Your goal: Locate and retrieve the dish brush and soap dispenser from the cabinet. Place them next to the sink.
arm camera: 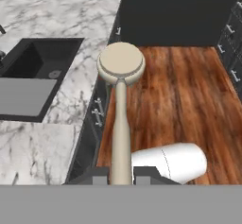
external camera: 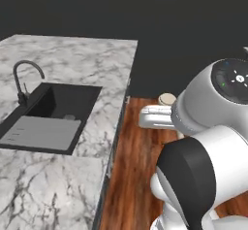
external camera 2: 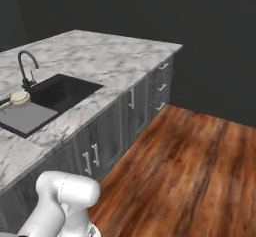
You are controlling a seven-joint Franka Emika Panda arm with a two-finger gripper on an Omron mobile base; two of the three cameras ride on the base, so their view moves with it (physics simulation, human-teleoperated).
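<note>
Fingers (arm camera: pixel 121 175) clamped on dish brush (arm camera: pixel 121 100) handle; round head pointing away from fingers, above wood floor (arm camera: pixel 189 100), beside marble surface (arm camera: pixel 56 10) edge, near sink (arm camera: pixel 33 76).

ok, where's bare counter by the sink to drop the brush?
Free marble: the strip between the sink and the counter's floor-side edge, the wide patch beyond the basin toward the far corner, and the patch on the near side of the draining section. Tight spot: around the faucet. The hand holds the dish brush over the wood floor, off the counter.

The tool (arm camera: pixel 121 175) is clamped on a handle, arm bent forward.
</note>
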